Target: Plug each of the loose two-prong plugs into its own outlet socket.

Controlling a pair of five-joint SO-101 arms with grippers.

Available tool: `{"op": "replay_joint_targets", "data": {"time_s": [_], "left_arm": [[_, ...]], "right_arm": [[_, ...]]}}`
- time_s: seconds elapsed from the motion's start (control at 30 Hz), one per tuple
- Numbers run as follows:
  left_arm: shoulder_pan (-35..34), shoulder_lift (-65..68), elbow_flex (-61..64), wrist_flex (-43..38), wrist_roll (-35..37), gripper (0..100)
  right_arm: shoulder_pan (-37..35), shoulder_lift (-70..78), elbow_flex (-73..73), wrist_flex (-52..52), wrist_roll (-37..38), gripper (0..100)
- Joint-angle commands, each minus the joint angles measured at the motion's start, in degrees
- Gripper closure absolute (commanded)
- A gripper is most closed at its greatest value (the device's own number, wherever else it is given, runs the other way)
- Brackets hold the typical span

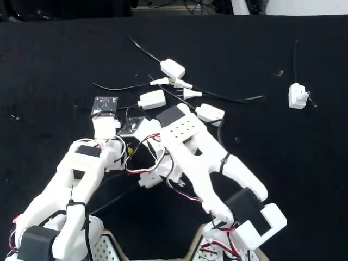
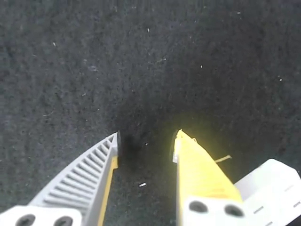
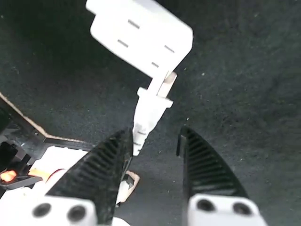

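Observation:
In the right wrist view a white outlet block [image 3: 141, 35] lies on the black cloth, and a white two-prong plug [image 3: 151, 110] stands at one of its sockets with its prongs still showing. My right gripper [image 3: 153, 141] is open, its black fingers [image 3: 106, 165] on either side of that plug's tail. From above, this gripper [image 1: 169, 115] sits just right of an outlet block [image 1: 152, 99]. My left gripper [image 2: 146, 141] is open over bare cloth with nothing between its fingers. In the high view it [image 1: 105, 111] is left of the right one. Loose plugs [image 1: 182, 84] lie farther back.
More outlet blocks lie at the back [image 1: 173, 68], beside the right arm [image 1: 210, 113] and far right [image 1: 297, 96]. Thin black cables [image 1: 228, 99] cross the middle of the cloth. The two arms stand close together near the table's front.

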Motion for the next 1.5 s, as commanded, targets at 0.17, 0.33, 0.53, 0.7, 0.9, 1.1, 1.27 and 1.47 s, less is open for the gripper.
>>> {"op": "replay_joint_targets", "data": {"time_s": [0.17,0.33,0.53,0.7,0.9,1.1,1.27,1.47], "left_arm": [[-0.1,-0.2,-2.7,0.1,-0.3,81],[-0.1,-0.2,-2.8,0.1,-0.3,81],[-0.1,-0.2,-2.7,0.1,-0.3,81],[-0.2,-0.2,-2.7,0.1,-0.3,81],[-0.2,-0.2,-2.7,0.1,-0.3,81],[-0.2,-0.2,-2.8,0.1,-0.3,81],[-0.2,-0.2,-2.8,0.1,-0.3,81],[-0.2,-0.2,-2.8,0.1,-0.3,81]], "right_arm": [[1.1,-0.1,-0.4,1.7,1.6,93.3],[1.1,-0.1,-0.3,2.5,1.7,82.3],[1.1,1.0,-0.3,2.5,2.9,82.2],[1.2,7.1,-0.7,2.4,5.2,81.9],[1.1,9.5,-3.9,2.9,5.3,84.2],[1.2,9.0,-8.9,6.9,5.4,98.8],[2.4,3.4,-17.0,10.5,5.4,98.8],[8.6,-3.6,-17.2,5.2,5.4,98.8]]}}
